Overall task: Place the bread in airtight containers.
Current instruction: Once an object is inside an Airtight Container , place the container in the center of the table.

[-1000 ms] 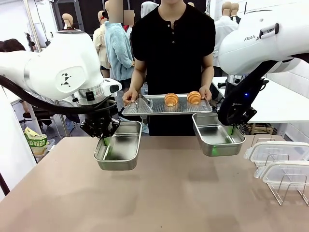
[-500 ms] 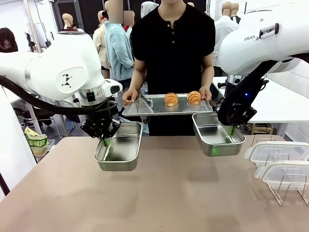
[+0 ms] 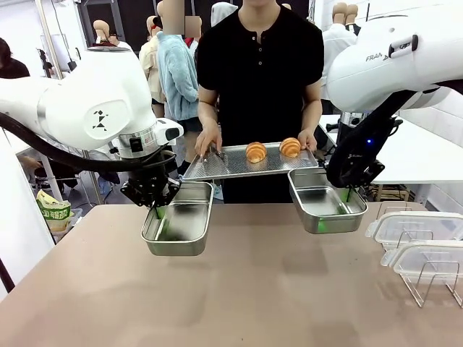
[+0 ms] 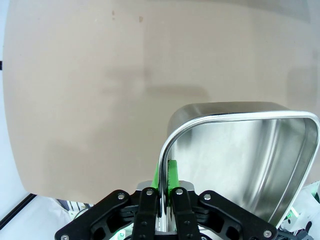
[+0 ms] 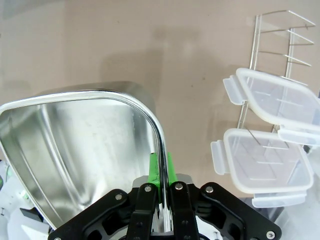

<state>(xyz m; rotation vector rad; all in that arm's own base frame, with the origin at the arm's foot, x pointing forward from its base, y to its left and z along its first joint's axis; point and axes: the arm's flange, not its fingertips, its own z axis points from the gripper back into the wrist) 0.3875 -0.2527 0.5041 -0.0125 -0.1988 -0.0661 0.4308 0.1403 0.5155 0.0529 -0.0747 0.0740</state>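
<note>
1. My left jaws are clamped together on the rim of the left pan (image 3: 177, 246), green pads pinching the steel edge at lower centre of the left wrist view. It hangs clear of the desk (image 3: 253, 303), at left of centre in the front view.
2. My right jaws are clamped the same way on the rim of the right pan (image 3: 336, 223), at right of centre. Both pans look bare inside.
3. The bread sits on a flat tray (image 3: 231, 163) that a person holds at upper centre, behind and above both pans: one roll (image 3: 256, 150) at mid-tray, another roll (image 3: 290, 147) near its right end.
4. What the coming move turns on, as I judge it: the right-end roll lies just above the right pan's far left corner, so that pan is nearer. The left pan's far end sits just under the tray's left end.
5. I cannot tell the rolls' long axis.
6. The person's hand (image 3: 208, 141) rests at the tongs (image 3: 215, 154), closer to the bread than either of my arms.
7. Count: two rolls, two pans, one tray, one pair of tongs, and two clear lids (image 3: 416, 225) (image 3: 427, 260) on one wire rack (image 3: 427, 285) at lower right.
</note>
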